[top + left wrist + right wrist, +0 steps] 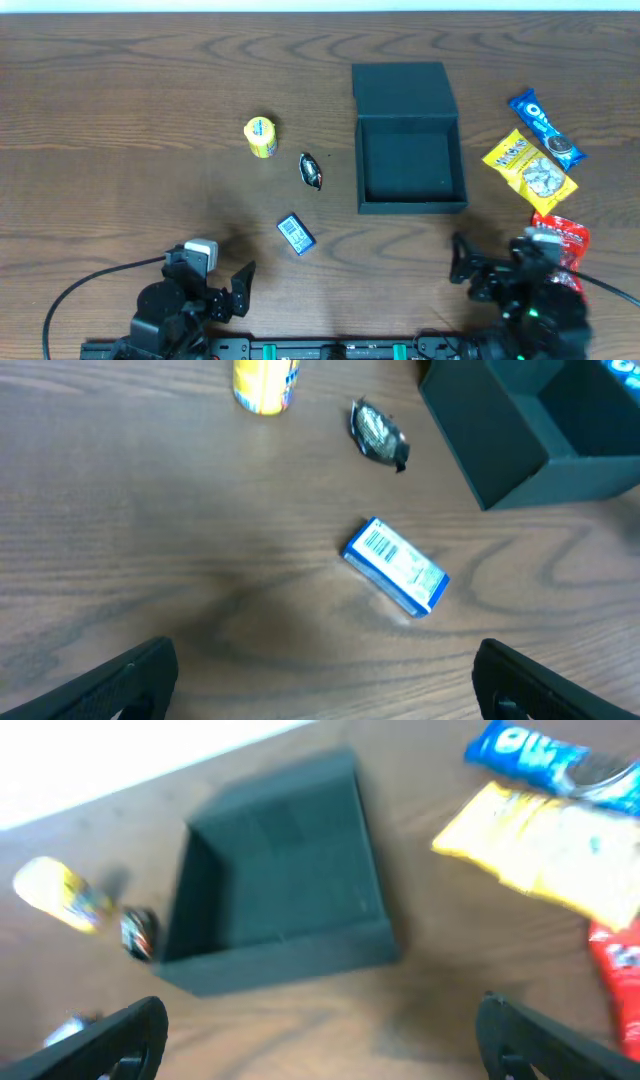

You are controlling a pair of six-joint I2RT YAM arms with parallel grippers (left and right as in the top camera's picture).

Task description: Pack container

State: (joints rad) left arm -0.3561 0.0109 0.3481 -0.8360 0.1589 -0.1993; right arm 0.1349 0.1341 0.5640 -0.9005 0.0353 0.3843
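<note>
— The overhead view is evenly lit and sharp; the brown wood-grain table (120, 100) shows only soft, short shadows.
— The right wrist view is smeared throughout: the dark teal-green matte box (290, 955) has fuzzy edges, and that view's upper left corner burns out white.

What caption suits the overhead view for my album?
Both open, the left gripper faces a small blue-and-white box and the right gripper faces the empty teal container near an Oreo packet.
</note>
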